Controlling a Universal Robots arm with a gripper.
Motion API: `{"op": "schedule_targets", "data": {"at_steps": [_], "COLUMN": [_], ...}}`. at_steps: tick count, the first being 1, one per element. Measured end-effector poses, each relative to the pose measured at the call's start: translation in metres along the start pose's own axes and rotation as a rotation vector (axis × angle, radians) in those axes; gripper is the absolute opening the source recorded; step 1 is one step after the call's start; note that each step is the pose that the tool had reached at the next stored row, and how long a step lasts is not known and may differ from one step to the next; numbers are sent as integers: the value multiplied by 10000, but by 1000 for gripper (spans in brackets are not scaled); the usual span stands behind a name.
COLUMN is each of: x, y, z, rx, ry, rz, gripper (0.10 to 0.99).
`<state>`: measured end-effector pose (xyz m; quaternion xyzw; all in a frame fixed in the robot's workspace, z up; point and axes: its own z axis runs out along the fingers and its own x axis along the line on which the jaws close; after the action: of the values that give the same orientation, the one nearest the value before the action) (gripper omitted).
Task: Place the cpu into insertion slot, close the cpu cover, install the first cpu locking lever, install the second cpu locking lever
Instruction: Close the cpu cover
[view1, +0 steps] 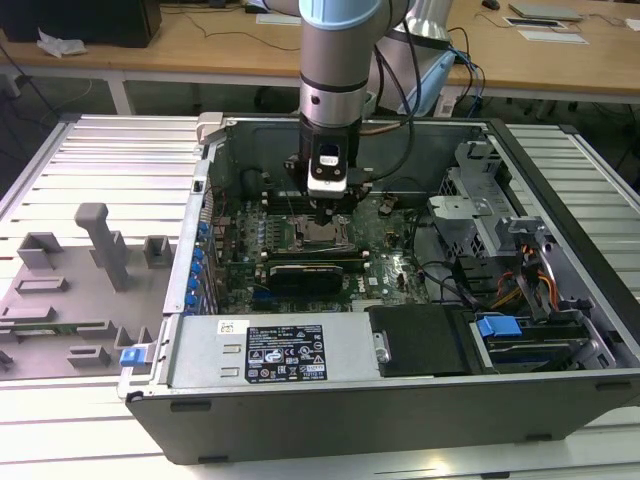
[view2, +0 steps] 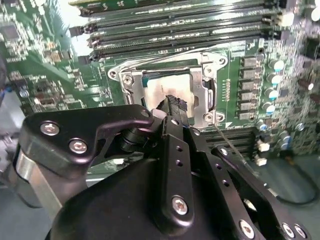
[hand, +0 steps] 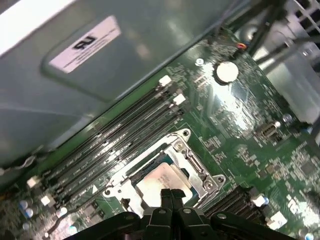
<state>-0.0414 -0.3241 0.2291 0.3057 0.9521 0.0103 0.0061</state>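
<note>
Your open case (view1: 400, 410) sits on the slatted table (view1: 110, 150), with the grey fixture tray (view1: 60, 300) at its 9 o'clock in the exterior view. The gripper (hand: 168, 196), pinched closed and empty, is down at the cpu (hand: 157, 182), which lies in the insertion slot (hand: 150, 162) framed by the cpu cover (hand: 202, 181). It is probably there to press.

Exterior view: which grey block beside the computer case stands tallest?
The T-topped post, on the exterior view's left of the case. It rises well above the other grey blocks around it, which are all low and squat.
</note>
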Motion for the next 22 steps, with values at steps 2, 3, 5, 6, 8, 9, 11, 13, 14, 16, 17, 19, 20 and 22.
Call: {"op": "schedule_targets", "data": {"at_steps": [2, 3, 5, 6, 8, 9, 11, 13, 14, 16, 17, 19, 20, 22], "x": [0, 0, 0, 0, 0, 0, 0, 0, 0, 0, 0, 0, 0, 0], "y": [0, 0, -1, 0, 0, 0, 0, -1, -1, -1, -1, -1, -1, -1], "z": [1, 2, 4, 6, 9, 10, 15, 18, 20, 24, 25, 28, 29, 33], "rx": [-3, -3, -5, -8, -9, -10, -14, -15, -17, -21, -21, -24, -25, -28], "ry": [9, 18, 31, 35, 45, 51, 65, 74, 81, 92, 98, 110, 115, 126], "rz": [-402, -757, -1345, -1526, -1939, -2201, -2822, -3182, -3519, -3998, -4244, -4761, -4941, -5452], "gripper": [106, 106, 106, 106, 106, 106, 106, 106, 106, 106, 106, 106, 106, 106]}}
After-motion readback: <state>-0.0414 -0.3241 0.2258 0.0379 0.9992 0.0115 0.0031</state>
